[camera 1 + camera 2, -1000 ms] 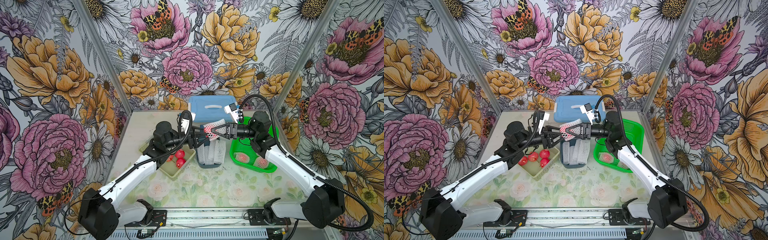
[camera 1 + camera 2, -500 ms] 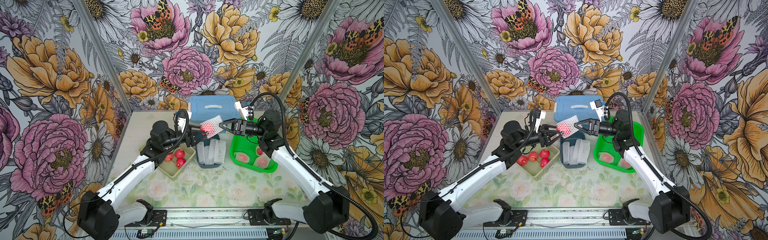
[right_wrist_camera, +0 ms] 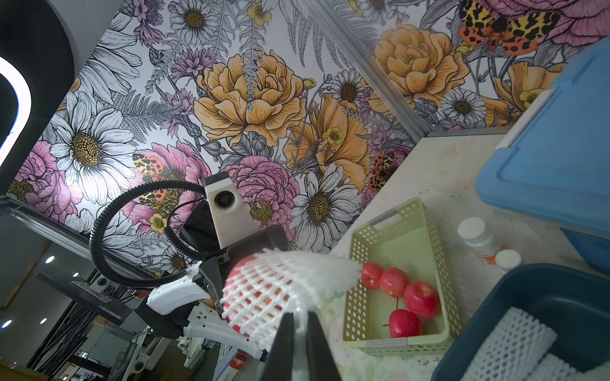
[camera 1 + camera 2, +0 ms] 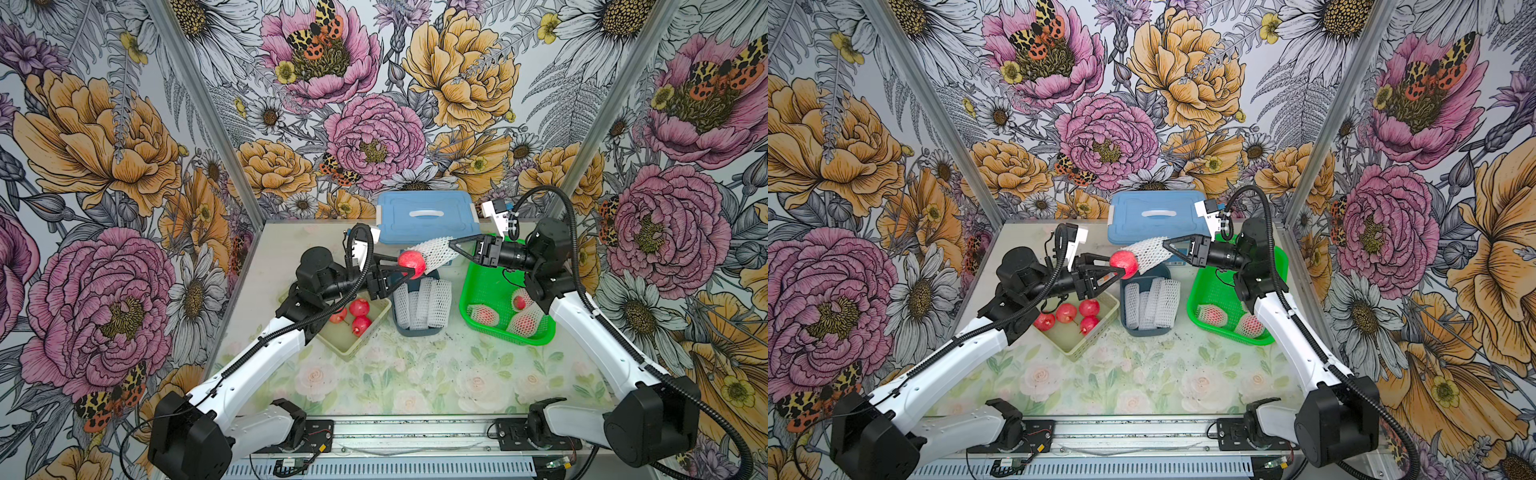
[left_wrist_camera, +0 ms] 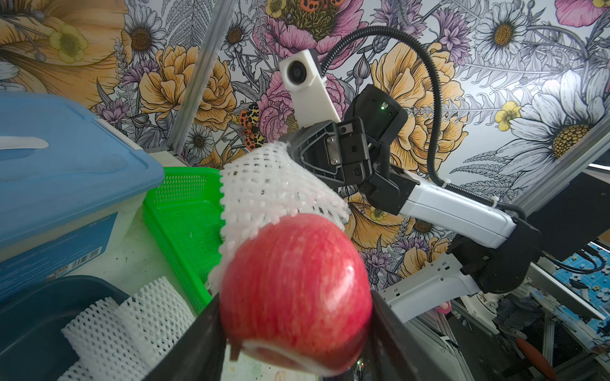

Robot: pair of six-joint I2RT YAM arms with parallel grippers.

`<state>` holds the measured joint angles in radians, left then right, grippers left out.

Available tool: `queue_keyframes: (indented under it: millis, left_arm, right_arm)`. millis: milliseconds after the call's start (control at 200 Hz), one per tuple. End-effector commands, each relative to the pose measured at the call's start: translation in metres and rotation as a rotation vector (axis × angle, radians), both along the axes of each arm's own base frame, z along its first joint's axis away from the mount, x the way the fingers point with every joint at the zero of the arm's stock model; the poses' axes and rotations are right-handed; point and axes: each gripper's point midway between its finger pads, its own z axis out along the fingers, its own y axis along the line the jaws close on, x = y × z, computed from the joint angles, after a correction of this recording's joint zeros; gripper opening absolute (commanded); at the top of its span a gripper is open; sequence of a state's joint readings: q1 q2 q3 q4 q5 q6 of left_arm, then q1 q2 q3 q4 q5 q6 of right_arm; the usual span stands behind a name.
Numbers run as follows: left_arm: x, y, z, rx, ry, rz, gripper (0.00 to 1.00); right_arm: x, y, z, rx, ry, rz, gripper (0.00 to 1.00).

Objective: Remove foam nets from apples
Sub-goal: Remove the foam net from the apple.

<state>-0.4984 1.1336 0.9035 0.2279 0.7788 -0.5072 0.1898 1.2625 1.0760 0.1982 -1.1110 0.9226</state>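
L pincer clamped on apple mid-air, jaws across its bare half. R pincer tips pinched together on frilly end of foam net; net runs from R tips to the apple, covering only the side away from L pincer. Net: light, soft, stretchy, prob slips from a thin pinch, so grab bunched end deep. Apple: firm, glossy, slippery, bruisable; grip across widest part. 4 empty nets in bin below both.
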Motion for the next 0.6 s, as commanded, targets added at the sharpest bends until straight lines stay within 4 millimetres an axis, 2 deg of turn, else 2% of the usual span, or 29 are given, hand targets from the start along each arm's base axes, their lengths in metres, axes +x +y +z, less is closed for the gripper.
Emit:
queue_keyframes:
  millis: [0,110,220,290,425,596]
  left_arm:
    - [0.013,0.019,-0.025,0.062,0.067,0.101,0.51]
    - [0.035,0.041,-0.051,0.129,0.159,0.236,0.5]
    - [0.043,0.059,-0.072,0.14,0.231,0.292,0.51]
    - [0.044,0.064,-0.078,0.132,0.254,0.296,0.52]
    - [0.041,0.061,-0.076,0.112,0.254,0.263,0.54]
    - [0.033,0.044,-0.06,0.086,0.207,0.192,0.56]
  right_arm:
    - [0.003,-0.017,0.023,0.012,-0.095,-0.081,0.11]
    - [0.01,-0.03,0.02,0.008,-0.09,-0.141,0.11]
    - [0.014,-0.037,0.011,-0.005,-0.076,-0.166,0.12]
    - [0.014,-0.037,0.006,-0.017,-0.066,-0.165,0.12]
    - [0.014,-0.034,-0.001,-0.025,-0.054,-0.15,0.13]
    - [0.01,-0.023,-0.006,-0.034,-0.048,-0.117,0.14]
